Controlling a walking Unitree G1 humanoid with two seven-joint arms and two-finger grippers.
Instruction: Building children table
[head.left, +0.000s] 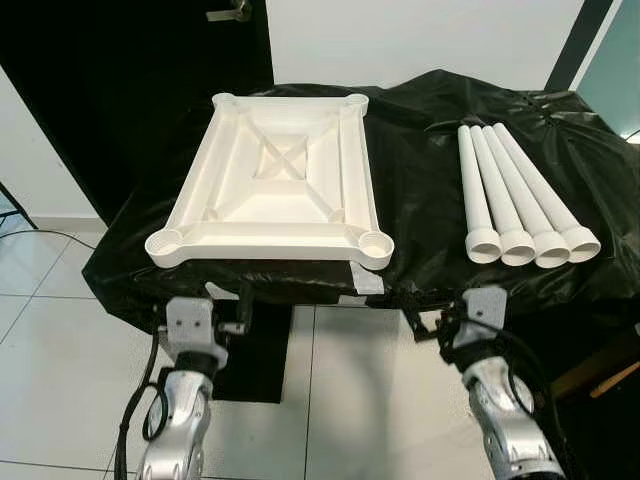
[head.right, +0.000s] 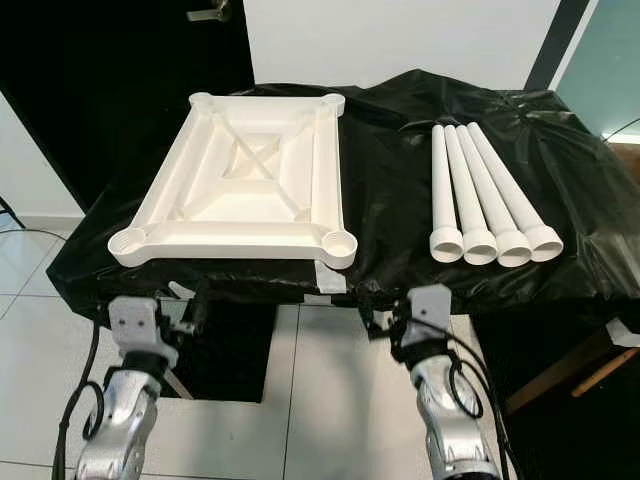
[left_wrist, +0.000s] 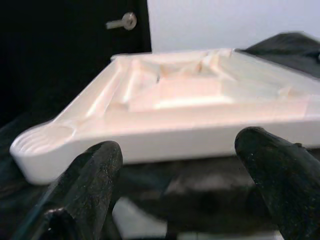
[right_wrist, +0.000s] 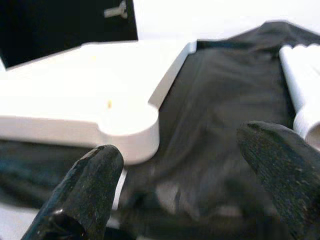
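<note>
- A black sheet (head.left: 420, 200) is covering the bench, standing on pale floor tiles (head.left: 60, 380) before a dark door (head.left: 120, 90).
- The white tabletop (head.left: 275, 185) is lying upside down on the robot's left, four white legs (head.left: 520, 195) lying together on the right.
- Left claw (left_wrist: 180, 185) and right claw (right_wrist: 185, 190) are hanging wide at the near edge, holding nothing.
- The sheet is hiding the bench's frame.

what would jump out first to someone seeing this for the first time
A big white tabletop lies upside down on the black-draped surface, its four corner sockets facing up. To its right, four white legs lie side by side, touching. Both tools, left and right, hang open before the near edge, holding nothing.
</note>
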